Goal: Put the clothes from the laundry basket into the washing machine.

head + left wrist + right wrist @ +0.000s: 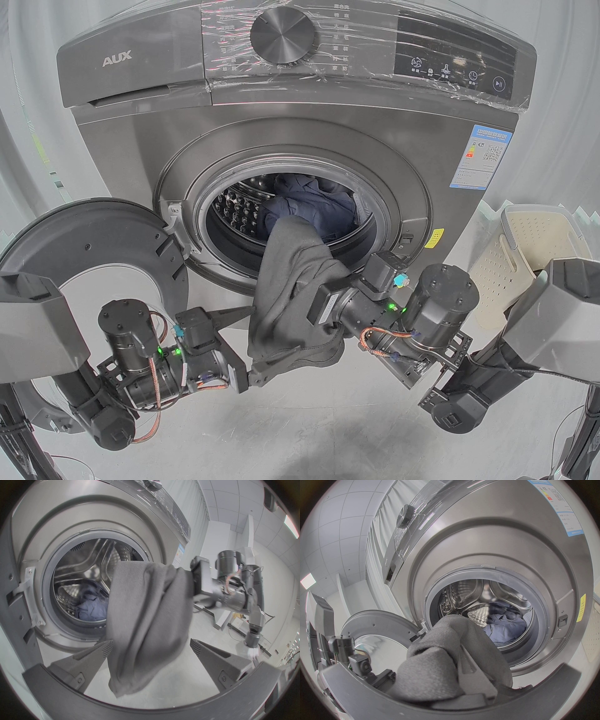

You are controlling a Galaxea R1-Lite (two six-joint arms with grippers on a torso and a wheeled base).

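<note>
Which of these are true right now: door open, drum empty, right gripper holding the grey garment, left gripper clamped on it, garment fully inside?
The washing machine door is open: true.
The drum is empty: false; blue clothes lie in it.
The right gripper is shut on the grey garment: true.
The left gripper is clamped on the grey garment: false; its fingers stand open.
The grey garment is fully inside the drum: false; most of it hangs outside, below the opening.
</note>
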